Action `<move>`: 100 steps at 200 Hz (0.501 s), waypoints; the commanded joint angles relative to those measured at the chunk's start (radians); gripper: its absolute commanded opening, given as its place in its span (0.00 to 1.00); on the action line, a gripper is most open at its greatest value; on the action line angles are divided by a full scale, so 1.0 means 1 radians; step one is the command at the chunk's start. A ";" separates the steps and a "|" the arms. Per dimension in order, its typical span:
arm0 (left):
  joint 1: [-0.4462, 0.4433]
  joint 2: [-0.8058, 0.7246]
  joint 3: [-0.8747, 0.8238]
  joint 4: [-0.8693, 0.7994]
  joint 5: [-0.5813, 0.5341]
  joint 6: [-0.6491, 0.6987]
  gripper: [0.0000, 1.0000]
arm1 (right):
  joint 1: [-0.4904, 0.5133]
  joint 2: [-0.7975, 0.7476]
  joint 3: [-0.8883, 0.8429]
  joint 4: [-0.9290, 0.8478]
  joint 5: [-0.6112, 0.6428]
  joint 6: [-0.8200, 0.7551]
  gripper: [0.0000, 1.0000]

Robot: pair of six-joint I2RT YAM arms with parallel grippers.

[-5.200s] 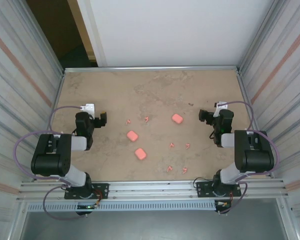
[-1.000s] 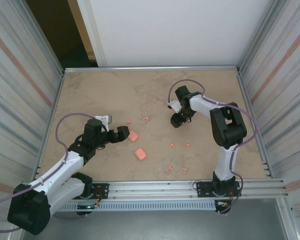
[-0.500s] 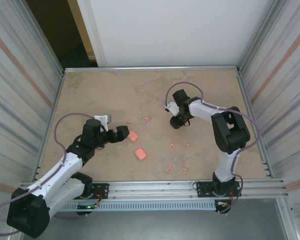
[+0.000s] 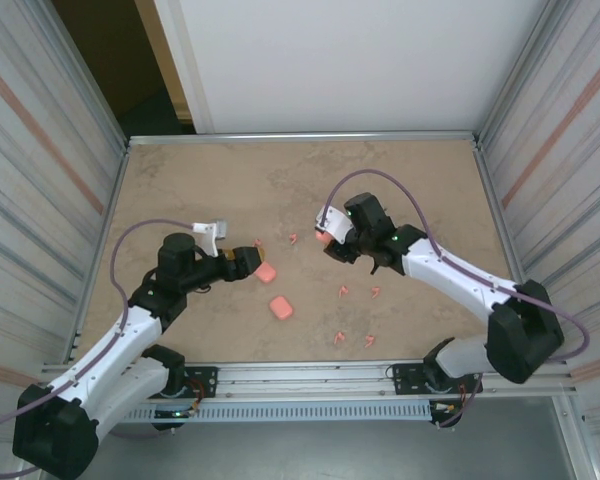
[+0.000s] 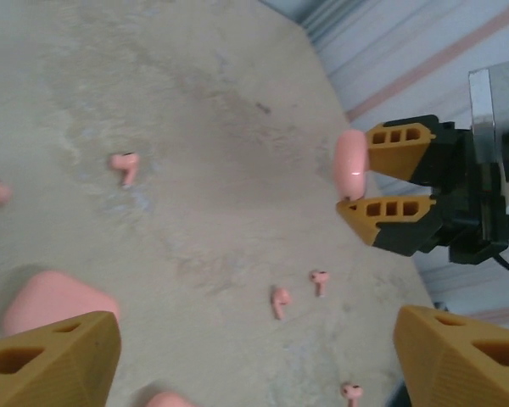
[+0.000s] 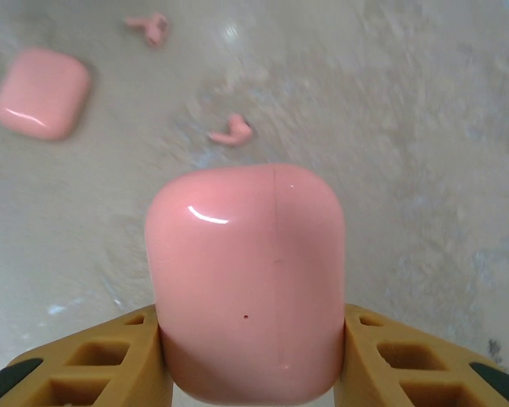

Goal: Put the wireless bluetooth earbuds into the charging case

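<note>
Over the middle of the tabletop (image 4: 200, 190), my right claw (image 4: 330, 241) pinches a closed pink charging case (image 4: 324, 238) by two opposite sides, apparently clear of the surface. My left claw (image 4: 244, 262) hangs spread and empty just beside a second case (image 4: 266, 272) toward the left edge. A third case (image 4: 281, 307) lies nearer the near edge. The six earbuds (image 4: 343, 291) lie loose, two just left of the middle and four just right of it, toward the near edge.

I judge the step in hand to be presenting the held case so it can be opened. Done well, that means holding it level and steady within the left claw's reach, with the pinch firm but off the lid.

My right wrist camera shows what the overhead cannot: a fine seam running down the case's face between my fingers. If that is the lid line, I am squeezing across it, and I would set the case down and re-grip. The left wrist camera gives the side view, with the case standing proud of the fingertips. The overhead view alone lays out all six earbuds at once.
</note>
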 commanded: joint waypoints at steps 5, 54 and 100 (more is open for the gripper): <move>-0.007 0.006 0.021 0.164 0.149 -0.046 0.71 | 0.057 -0.078 -0.015 0.048 0.006 -0.044 0.38; -0.044 0.024 0.043 0.206 0.187 -0.049 0.66 | 0.169 -0.142 -0.022 0.060 0.094 -0.076 0.38; -0.124 0.072 0.087 0.216 0.150 -0.016 0.69 | 0.221 -0.156 -0.018 0.058 0.125 -0.085 0.38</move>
